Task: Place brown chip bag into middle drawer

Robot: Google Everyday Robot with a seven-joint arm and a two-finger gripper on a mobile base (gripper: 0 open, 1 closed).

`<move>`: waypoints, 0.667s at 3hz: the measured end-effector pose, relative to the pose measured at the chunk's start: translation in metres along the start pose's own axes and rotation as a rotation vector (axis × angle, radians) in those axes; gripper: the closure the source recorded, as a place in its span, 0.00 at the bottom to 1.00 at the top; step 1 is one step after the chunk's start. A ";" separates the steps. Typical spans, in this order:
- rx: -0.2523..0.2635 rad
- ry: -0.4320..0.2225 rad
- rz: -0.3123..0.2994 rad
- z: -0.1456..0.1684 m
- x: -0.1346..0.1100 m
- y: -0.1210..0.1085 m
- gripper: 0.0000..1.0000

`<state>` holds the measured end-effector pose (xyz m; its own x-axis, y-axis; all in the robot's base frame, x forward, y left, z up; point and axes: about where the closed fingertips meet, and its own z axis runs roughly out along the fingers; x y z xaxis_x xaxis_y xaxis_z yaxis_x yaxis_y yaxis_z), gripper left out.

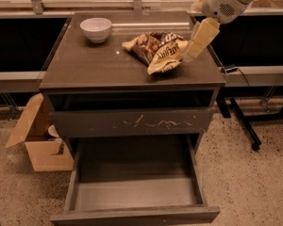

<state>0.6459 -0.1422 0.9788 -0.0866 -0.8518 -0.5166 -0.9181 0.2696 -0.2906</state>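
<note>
The brown chip bag (156,51) lies crumpled on the right half of the cabinet top (94,65), dark brown with tan-yellow areas. My gripper (199,39) hangs from the cream arm at the upper right, just right of the bag and over its right edge, well above the top. The middle drawer (137,194) is pulled wide open at the bottom of the cabinet, with a plain front panel and an empty light grey floor. It sits well below and in front of the bag.
A white bowl (96,28) stands at the back left of the top. The drawer with pale scratch marks (132,123) is closed above the open one. An open cardboard box (37,142) sits on the floor at left. A dark stand leg (245,124) is at right.
</note>
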 end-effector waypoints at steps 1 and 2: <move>-0.003 -0.025 0.024 0.023 -0.002 -0.013 0.00; 0.005 -0.049 0.081 0.065 -0.008 -0.040 0.00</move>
<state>0.7088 -0.1171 0.9421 -0.1410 -0.8043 -0.5772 -0.9068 0.3389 -0.2506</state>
